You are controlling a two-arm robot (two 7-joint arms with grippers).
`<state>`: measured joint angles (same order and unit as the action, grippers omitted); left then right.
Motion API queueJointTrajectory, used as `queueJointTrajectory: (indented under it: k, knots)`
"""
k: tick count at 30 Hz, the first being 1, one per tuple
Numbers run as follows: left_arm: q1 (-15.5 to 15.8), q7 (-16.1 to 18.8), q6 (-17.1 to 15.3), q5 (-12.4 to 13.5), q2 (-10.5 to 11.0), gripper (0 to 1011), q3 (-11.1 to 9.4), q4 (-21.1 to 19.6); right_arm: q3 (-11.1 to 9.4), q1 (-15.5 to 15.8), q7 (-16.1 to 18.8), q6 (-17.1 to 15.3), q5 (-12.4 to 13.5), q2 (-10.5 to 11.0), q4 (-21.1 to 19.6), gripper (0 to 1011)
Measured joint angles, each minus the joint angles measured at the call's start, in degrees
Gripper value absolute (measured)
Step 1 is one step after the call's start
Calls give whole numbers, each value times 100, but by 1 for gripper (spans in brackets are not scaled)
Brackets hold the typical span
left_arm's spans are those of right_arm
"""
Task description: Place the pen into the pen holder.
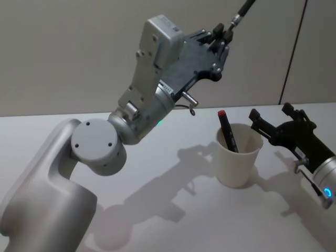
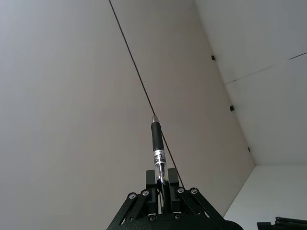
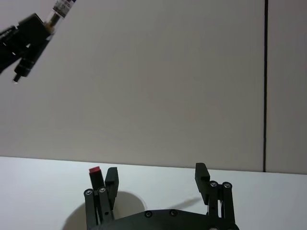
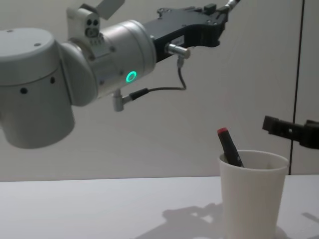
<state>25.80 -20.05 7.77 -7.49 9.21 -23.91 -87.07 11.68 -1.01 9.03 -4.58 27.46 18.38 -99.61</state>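
- A red-capped marker leans inside the pen holder on the table.
- My left gripper, raised high, clamps the pen.
- My right gripper, fingers apart, is just beside the pen holder.

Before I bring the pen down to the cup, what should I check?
1. Grip: left gripper shut on the black pen: ok.
2. Pen aim: it points up, away from the white paper cup: not ok.
3. Cup upright on the table: ok.
4. Room inside: one red-capped black marker leans in it, space left: ok.
5. Right gripper open beside the cup, apart from it: ok.
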Motion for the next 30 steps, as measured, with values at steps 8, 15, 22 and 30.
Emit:
queueJointTrajectory:
  k: [8,15,22,30]
  knots:
    - [51,-36,-10,68,-53,151,-32,28,-71,-139,388,-263,734,-30,5,1001]
    - [8,104,-174,81,-26,151,-26,-65,-124,-273,706,-527,1383,-57,5,1001]
    - [-64,355,-404,46,45,151,25,-189,-171,-411,995,-776,2008,-83,15,1001]
    - [-127,624,-644,-47,142,151,133,-274,-186,-453,1181,-837,2359,-71,29,1001]
